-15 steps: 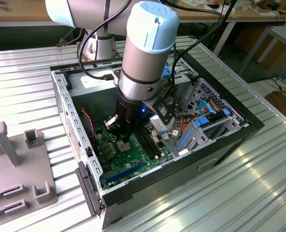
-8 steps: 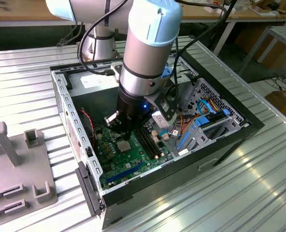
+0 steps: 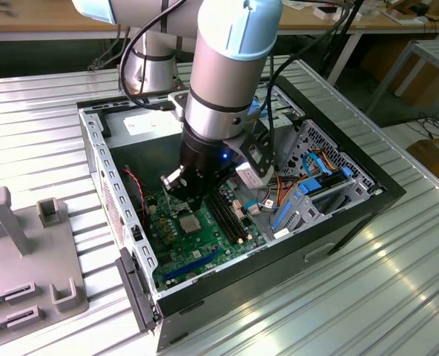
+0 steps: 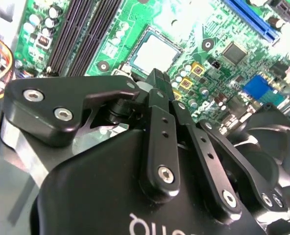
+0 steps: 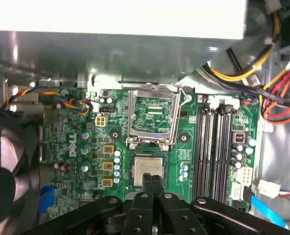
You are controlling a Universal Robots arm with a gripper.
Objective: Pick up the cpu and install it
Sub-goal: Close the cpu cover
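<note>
- Green motherboard (image 3: pixel 205 248) lies inside an open black computer case (image 3: pixel 93 148) on a ribbed metal table (image 3: pixel 397 297), filling the middle of the exterior view. The arm (image 3: pixel 227 67) reaches down from the top of the frame. Its gripper (image 3: pixel 191 202) hangs just over the silver cpu (image 3: pixel 190 222) near the centre. A grey fixture (image 3: pixel 27 252) stands at the exterior view's left.
- In the first wrist view the cpu (image 5: pixel 147 169) lies flat in its socket, next to the raised retention frame (image 5: pixel 153 115) and near the black memory slots (image 5: pixel 213 147). The gripper (image 5: pixel 152 182) has its fingers pressed together with nothing between them, tips over the cpu's edge.
- In the second wrist view the gripper (image 4: pixel 157 78) is likewise closed and empty. The cpu (image 4: pixel 155 51) lies just beyond its tips, between the memory slots (image 4: pixel 86 29) and a blue slot (image 4: pixel 250 19).
</note>
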